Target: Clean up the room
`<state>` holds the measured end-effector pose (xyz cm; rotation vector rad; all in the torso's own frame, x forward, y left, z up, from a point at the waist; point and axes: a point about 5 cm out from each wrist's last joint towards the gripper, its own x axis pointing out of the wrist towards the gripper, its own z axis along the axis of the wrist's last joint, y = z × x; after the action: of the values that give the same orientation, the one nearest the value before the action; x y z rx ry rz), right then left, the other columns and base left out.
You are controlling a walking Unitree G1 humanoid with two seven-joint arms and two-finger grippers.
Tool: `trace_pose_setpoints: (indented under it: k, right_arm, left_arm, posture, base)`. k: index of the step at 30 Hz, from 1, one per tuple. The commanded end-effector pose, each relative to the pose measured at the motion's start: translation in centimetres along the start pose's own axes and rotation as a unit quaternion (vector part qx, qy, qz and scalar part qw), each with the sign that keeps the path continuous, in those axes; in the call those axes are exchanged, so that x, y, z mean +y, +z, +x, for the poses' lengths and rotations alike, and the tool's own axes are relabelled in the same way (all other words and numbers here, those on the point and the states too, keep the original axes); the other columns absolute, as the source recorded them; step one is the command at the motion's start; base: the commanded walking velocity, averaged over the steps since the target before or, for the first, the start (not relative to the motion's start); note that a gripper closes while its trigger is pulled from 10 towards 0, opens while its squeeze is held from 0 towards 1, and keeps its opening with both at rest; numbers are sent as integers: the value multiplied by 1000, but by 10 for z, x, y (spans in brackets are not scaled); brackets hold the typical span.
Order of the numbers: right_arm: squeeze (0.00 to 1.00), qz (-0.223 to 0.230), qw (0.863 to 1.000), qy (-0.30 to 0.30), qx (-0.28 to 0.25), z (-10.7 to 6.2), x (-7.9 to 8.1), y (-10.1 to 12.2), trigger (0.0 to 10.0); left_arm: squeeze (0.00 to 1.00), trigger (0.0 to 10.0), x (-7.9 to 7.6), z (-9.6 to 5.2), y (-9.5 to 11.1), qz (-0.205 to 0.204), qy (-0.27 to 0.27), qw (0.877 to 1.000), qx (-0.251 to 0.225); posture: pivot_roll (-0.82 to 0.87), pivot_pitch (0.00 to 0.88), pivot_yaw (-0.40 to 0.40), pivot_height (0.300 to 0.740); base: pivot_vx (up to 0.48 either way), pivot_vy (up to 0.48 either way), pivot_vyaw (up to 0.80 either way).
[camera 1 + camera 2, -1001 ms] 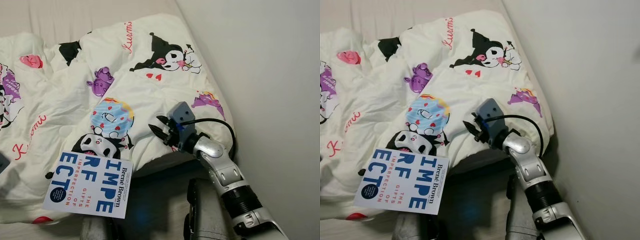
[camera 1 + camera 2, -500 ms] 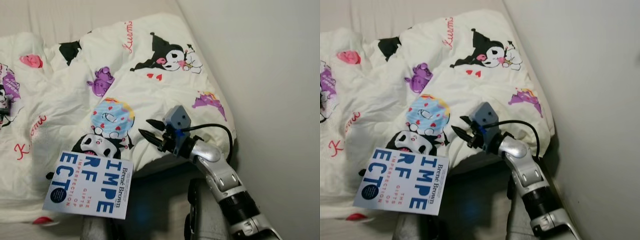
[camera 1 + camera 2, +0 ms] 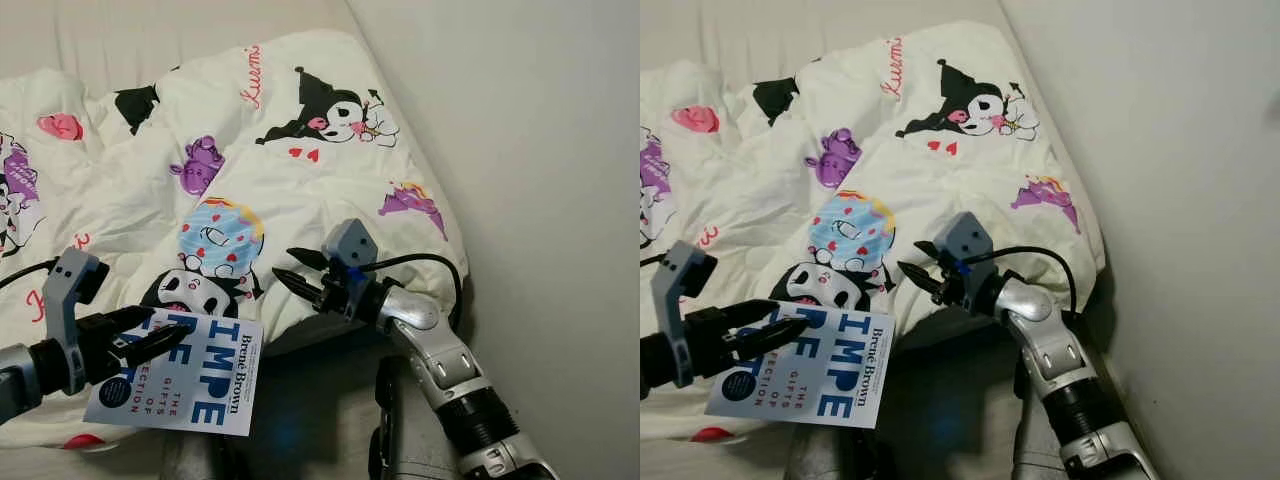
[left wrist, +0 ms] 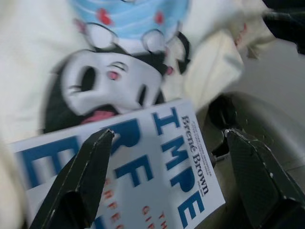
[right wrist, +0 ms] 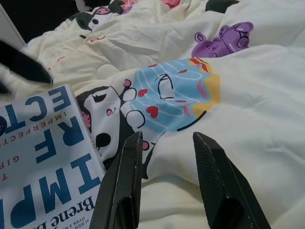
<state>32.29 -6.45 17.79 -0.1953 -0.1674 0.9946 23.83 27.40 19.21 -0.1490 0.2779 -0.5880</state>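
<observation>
Two grippers are now over the bed edge, where half a second ago there was one. The left gripper has come in from the robot's left, and its black fingers, parted, hover over the left part of the white book with the blue letters; in the left wrist view the fingers stand apart on either side of the cover, which lies between and beyond them. Whether a fingertip touches the cover I cannot say, as that view is blurred.

The book lies flat on the near edge of the cartoon-printed quilt, just below the black-and-white figure, with its right corner jutting over the dark gap at the bed's side. It seems to lie where it did in the earlier pictures.

The right gripper has stayed low at the quilt's near right edge, close to where it was half a second ago; a second ago it was drawn further back to the right. Its fingers are spread and point left, toward the blue ball-shaped print and the book. In the right wrist view both fingers are held above the quilt with nothing between them, the book off to one side.
</observation>
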Motion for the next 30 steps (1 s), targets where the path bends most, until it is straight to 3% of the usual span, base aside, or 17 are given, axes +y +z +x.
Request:
trace_pose_setpoints:
  k: [1,4,8,12,14,17,23,24,28,30]
  right_arm:
    - [0,13,1000,11,2,-1,7,-4,10000]
    - [0,14,1000,13,3,-1,9,-5,10000]
    - [0,17,1000,17,5,-3,11,-8,10000]
    - [0,18,1000,18,7,-4,11,-9,10000]
    - [0,18,1000,18,7,-4,11,-9,10000]
    - [0,20,999,22,12,-5,10,-10,10000]
    - [0,21,999,41,19,-4,14,-11,10000]
    - [0,29,997,73,18,-5,21,-10,10000]
    - [0,34,995,90,18,-6,24,-10,10000]
    - [0,46,991,124,18,-9,32,-9,10000]
  left_arm:
    - [1000,10000,-1,-6,0,-18,-3,1000,-3]
    - [1000,10000,-1,-9,4,4,10,1000,3]
    - [1000,10000,3,-13,10,62,58,996,33]
    - [1000,10000,9,-16,-2,73,75,991,82]
    - [1000,10000,9,-16,-2,73,75,991,82]
    - [1000,10000,18,-22,-13,84,114,981,131]
    - [1000,10000,28,-27,-31,55,152,973,162]
    - [1000,10000,33,-28,-35,48,169,971,159]
    - [1000,10000,34,-27,-37,38,173,972,152]
    - [1000,10000,35,-24,-39,18,168,978,120]
  posture:
    - [56,390,-17,546]
    - [56,389,-18,546]
    - [58,391,-20,546]
    - [56,393,-22,546]
    - [56,393,-22,546]
    - [56,395,-24,546]
    - [55,396,-25,546]
    - [53,398,-28,546]
    - [52,399,-28,546]
    - [50,400,-32,546]
  base:
    - [0,0,0]
    - [0,0,0]
    - [0,0,0]
    - [0,0,0]
    - [0,0,0]
    - [0,0,0]
    - [0,0,0]
    - [0,0,0]
    - [0,0,0]
    - [0,0,0]
